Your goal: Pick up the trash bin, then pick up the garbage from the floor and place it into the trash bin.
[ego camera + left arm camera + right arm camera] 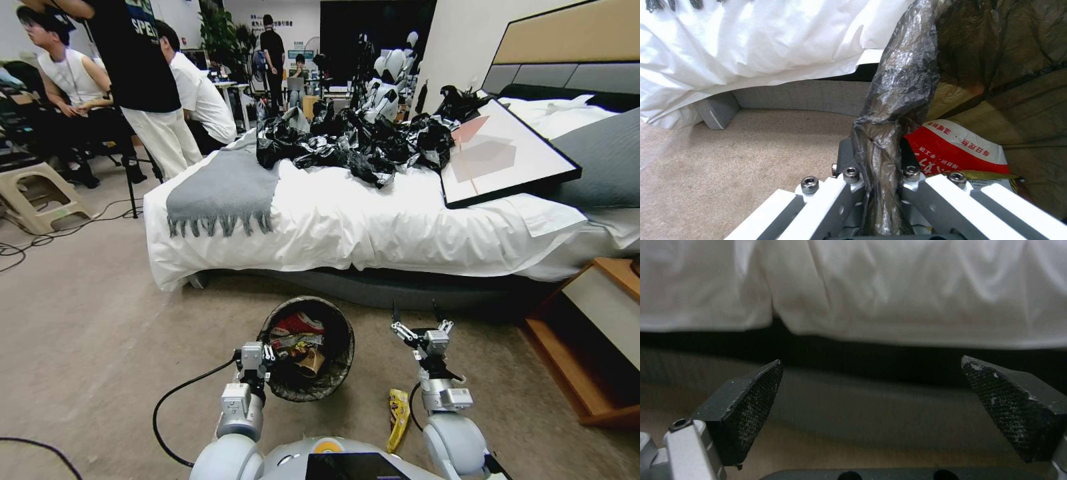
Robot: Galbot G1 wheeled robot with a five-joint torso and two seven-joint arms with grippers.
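Head view: nearest, the robot's own shoulders and two arms. Left hand [261, 357] at the near-left rim of the bin [340, 363], clamped on the liner-covered edge. Bin carries a red-and-white wrapper [298, 324], a yellow packet and a brown paper piece inside. Right hand [419, 319] raised beside the bin, on its right, fingers apart, holding nothing. One yellow packet [399, 417] on the floor [100, 347], between the two arms and just beside the right forearm. Beyond: bed [373, 220] with a grey throw [223, 190], crumpled black sheets [353, 143] and a framed board [503, 157]; wooden nightstand [587, 340] at right. Left wrist view: white fingers [835, 196] together on a bunched fold of black liner [902, 86] over the rim; red wrapper [951, 150] inside the bin, carpet and bed skirt outside. Right wrist view: two black textured pads [755, 403] well apart, nothing between them, bed sheet [907, 290] and dark bed base ahead. Status, as judged: bin gripped, several pieces already in; whether it is lifted clear of the floor cannot be told. Outstanding: at least the yellow packet on the floor.
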